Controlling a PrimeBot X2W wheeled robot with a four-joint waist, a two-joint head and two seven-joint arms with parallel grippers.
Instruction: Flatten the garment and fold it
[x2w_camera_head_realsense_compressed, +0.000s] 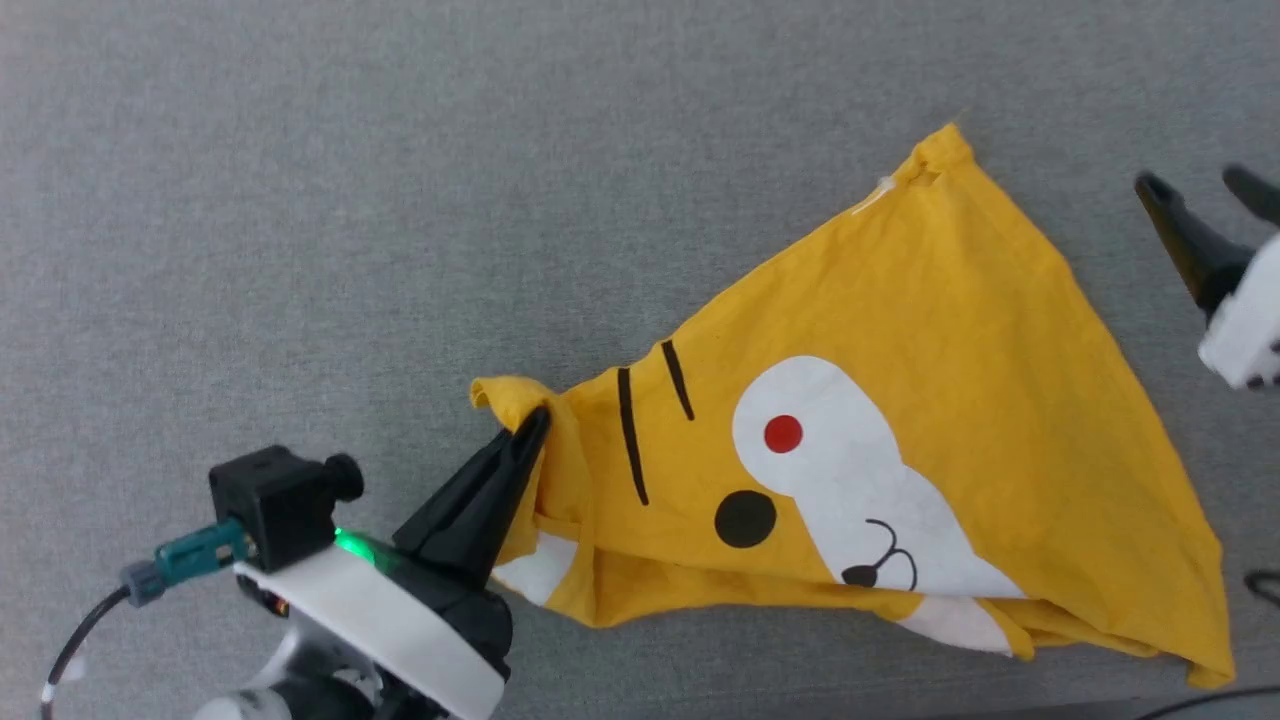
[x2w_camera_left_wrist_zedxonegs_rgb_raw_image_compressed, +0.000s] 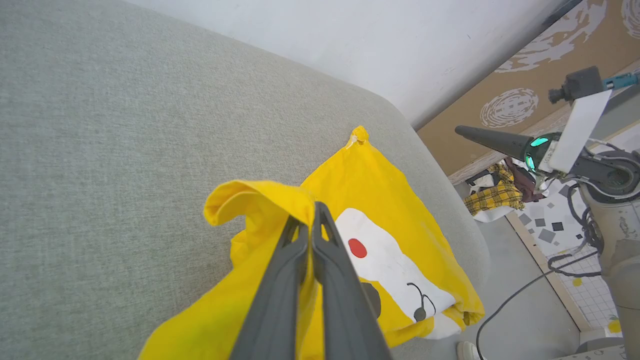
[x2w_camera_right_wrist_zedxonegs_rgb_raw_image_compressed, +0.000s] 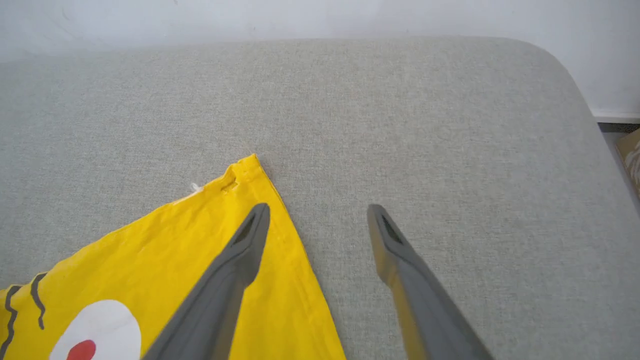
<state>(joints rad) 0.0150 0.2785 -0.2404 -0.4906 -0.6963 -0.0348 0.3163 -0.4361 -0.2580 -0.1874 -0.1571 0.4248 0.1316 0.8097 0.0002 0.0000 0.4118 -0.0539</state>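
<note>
With the left gripper (x2w_camera_head_realsense_compressed: 532, 432) clamped on the nine-o'clock corner of the shirt (x2w_camera_head_realsense_compressed: 980, 330) and the right gripper (x2w_camera_head_realsense_compressed: 1195, 190) wide and empty, a one-sided pull risks bunching.

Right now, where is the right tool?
In the head view the right tool hangs open at the right edge, just off the garment and its right side, gripping nothing.

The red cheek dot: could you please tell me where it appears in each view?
Head view: red cheek dot right of centre, on the white patch.
Left wrist view: centre, just right of the left end effector.
Right wrist view: bottom-left edge, cut off.
Shared landmark: the garment's pointed corner.
</note>
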